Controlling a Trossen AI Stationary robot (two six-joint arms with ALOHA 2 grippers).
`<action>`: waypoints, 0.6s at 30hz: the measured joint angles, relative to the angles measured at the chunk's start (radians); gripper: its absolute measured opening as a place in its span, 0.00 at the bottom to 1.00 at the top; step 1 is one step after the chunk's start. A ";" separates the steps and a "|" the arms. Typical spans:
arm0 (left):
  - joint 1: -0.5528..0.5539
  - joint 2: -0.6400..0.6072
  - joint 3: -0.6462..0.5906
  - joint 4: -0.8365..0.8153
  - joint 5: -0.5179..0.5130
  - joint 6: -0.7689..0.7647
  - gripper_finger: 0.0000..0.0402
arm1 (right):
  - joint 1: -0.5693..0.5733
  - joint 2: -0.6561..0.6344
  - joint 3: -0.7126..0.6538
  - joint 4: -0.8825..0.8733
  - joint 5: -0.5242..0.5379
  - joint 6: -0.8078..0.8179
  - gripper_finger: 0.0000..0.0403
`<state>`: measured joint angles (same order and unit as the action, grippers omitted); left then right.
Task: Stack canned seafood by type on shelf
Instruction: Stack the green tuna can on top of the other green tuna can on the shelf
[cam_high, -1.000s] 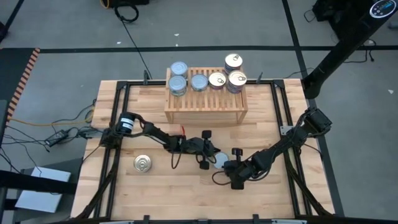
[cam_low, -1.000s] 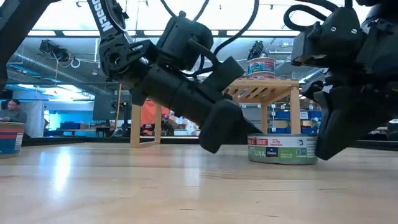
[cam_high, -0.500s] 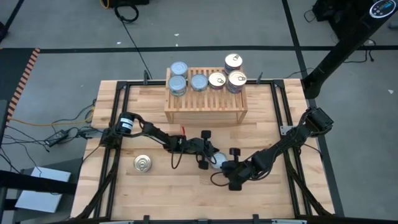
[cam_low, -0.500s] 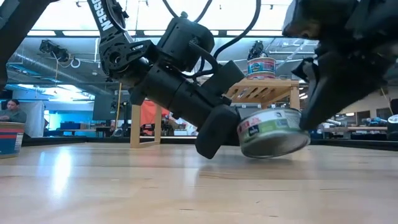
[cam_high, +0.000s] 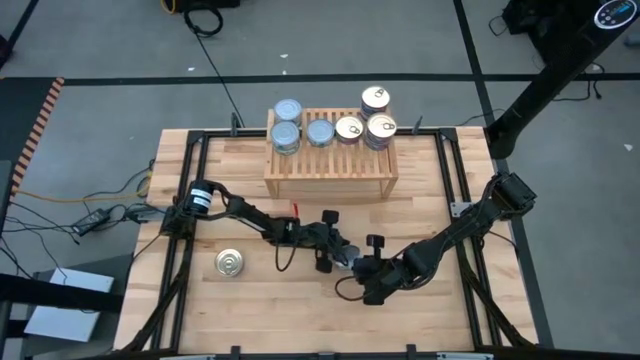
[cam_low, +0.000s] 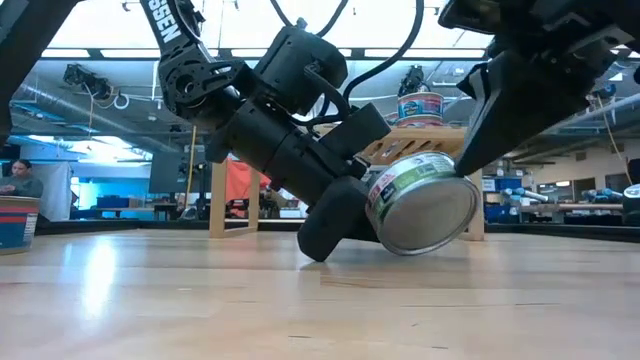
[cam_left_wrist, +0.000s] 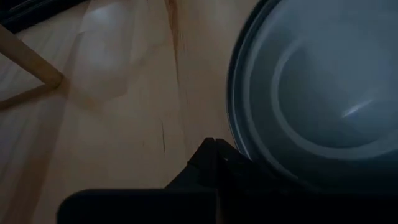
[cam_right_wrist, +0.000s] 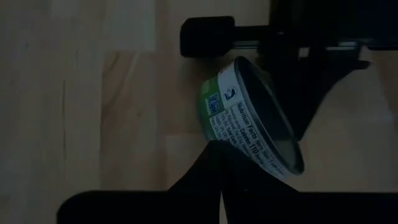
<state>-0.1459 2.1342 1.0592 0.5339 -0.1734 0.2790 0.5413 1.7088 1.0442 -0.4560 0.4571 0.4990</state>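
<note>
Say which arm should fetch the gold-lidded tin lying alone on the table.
Left, probably: the lone tin lies on that arm's side; the right gripper would have to reach past the left gripper.

Green-labelled tin (cam_low: 420, 203) tilted, six tins on shelf (cam_high: 330, 160)

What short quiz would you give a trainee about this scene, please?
1. True or false: the green-labelled tin pressed between the left tool and the right tool lies flat on the table.
2. Where is the lone golden-lidded tin? A: on the shelf. B: on the tabletop near the left arm. C: in the right tool.
3. Fill in: on the shelf, the silvery-lidded tins stand toward the ___ arm's side.
Key: 1 false, it is tilted; 2 B; 3 left.
</note>
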 joint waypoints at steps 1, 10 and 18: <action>0.000 -0.006 0.000 -0.010 0.000 0.001 0.00 | -0.001 0.000 0.002 -0.004 0.004 -0.002 0.02; -0.014 -0.069 -0.009 -0.137 -0.012 0.044 0.00 | -0.031 0.000 0.003 0.021 0.014 -0.002 0.02; -0.020 -0.074 -0.013 -0.160 -0.013 0.035 0.00 | -0.072 -0.002 0.004 0.065 0.017 -0.016 0.02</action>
<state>-0.1662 2.0597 1.0460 0.3740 -0.1867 0.3145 0.4691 1.7073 1.0477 -0.3909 0.4744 0.4828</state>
